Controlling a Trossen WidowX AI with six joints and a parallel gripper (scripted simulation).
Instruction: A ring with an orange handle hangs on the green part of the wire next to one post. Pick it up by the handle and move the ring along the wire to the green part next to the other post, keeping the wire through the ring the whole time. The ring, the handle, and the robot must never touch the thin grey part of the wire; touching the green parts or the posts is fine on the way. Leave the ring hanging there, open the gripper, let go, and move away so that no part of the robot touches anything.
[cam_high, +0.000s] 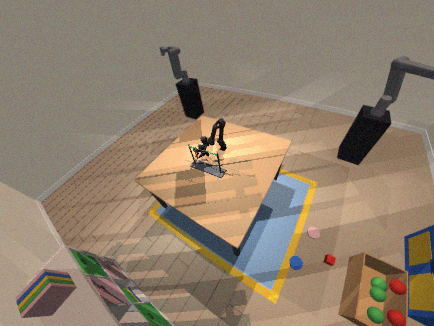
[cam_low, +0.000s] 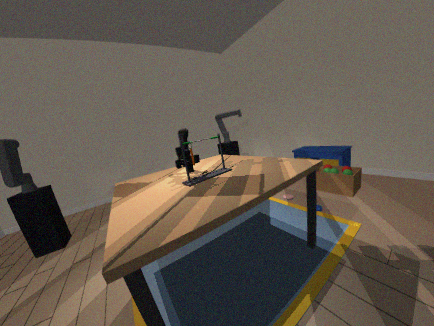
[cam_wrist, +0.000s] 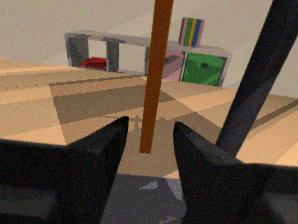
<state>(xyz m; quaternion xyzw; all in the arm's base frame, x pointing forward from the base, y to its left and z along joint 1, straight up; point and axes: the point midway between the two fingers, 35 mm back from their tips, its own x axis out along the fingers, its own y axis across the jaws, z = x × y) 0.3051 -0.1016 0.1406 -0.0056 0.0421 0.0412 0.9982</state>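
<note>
The orange handle hangs upright under the wire close to one post. The ring itself cannot be made out. My gripper is partly open. In the wrist view the handle's lower end shows in the gap between the fingertips, with space on both sides and touching neither; how deep it sits between them is unclear. The wire runs to the other post, with a green part beside it. In the top view, the arm hides much of the handle.
The dark base plate carries both posts on the wooden table. The near post stands just right of the right finger in the wrist view. Two grey arms on black pedestals stand off the table.
</note>
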